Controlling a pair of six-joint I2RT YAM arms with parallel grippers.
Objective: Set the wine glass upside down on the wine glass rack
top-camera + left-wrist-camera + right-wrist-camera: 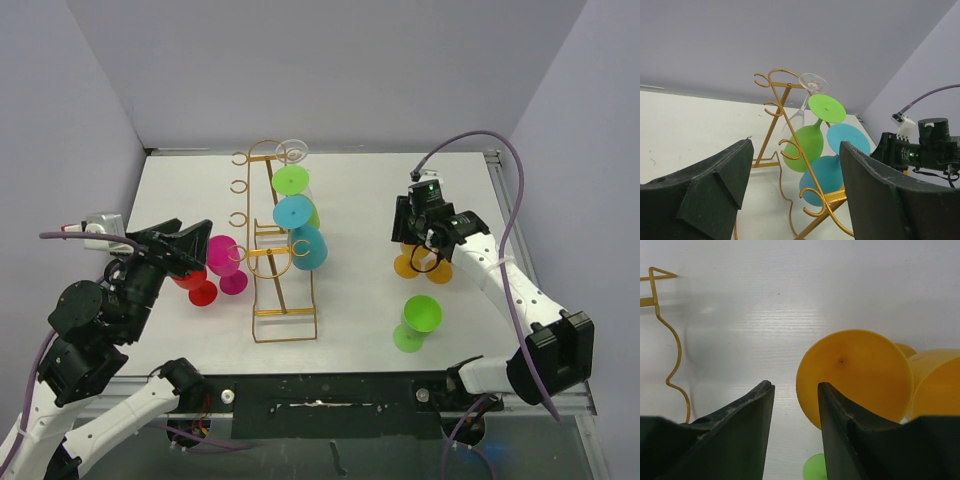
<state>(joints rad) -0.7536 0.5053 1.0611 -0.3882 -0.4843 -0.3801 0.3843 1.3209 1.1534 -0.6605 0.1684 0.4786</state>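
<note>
Right pincer [795,386] hangs half-spread, pinching nothing — an orange wine glass [855,371] sits just beside its finger on the desk [360,200]. Left pincer [795,145] gapes wide; the wine glass rack [268,253] stands between them.

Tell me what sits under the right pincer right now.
An orange wine glass stands upright on the table beneath the right pincer; its round rim and part of its bowl show. The stem is covered by the bowl and the pincer.
</note>
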